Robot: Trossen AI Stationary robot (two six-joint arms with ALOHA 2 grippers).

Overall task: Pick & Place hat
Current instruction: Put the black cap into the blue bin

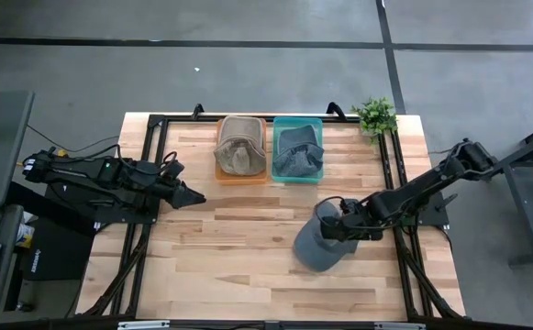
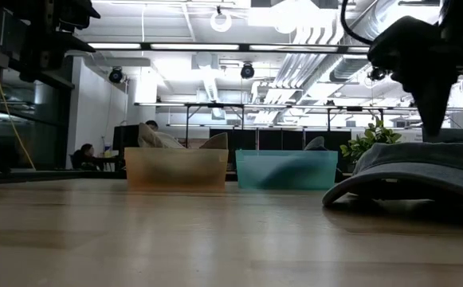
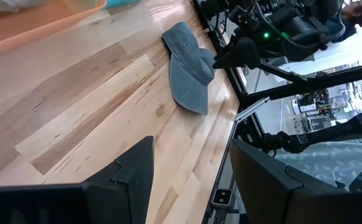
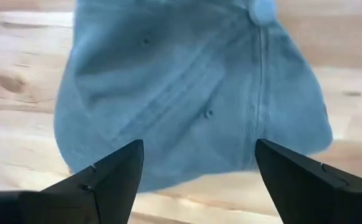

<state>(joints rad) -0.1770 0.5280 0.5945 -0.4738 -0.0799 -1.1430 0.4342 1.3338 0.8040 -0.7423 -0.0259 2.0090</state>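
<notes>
A blue-grey cap (image 1: 316, 246) lies on its brim and lower rim on the right half of the table, crown up (image 4: 187, 81), and also shows in the low view (image 2: 422, 167) and the left wrist view (image 3: 189, 68). My right gripper (image 1: 332, 227) is open and stands right above the crown, both fingers over it (image 4: 196, 168), pointing down (image 2: 436, 131). My left gripper (image 1: 197, 198) waits open at the left side of the table (image 3: 190, 168), far from the cap. My right gripper comes at the cap's crown (image 4: 230, 124) from above with its fingers spread wide. In the low view one fingertip (image 2: 437, 135) reaches down to the top of the crown. Whether it touches the cloth, I cannot tell.
At the far edge stand an orange bin (image 1: 240, 174) holding a tan hat (image 1: 238, 147) and a teal bin (image 1: 297, 124) holding a grey hat (image 1: 295, 154). A small green plant (image 1: 374, 115) sits at the far right corner. Bare wood lies between the arms.
</notes>
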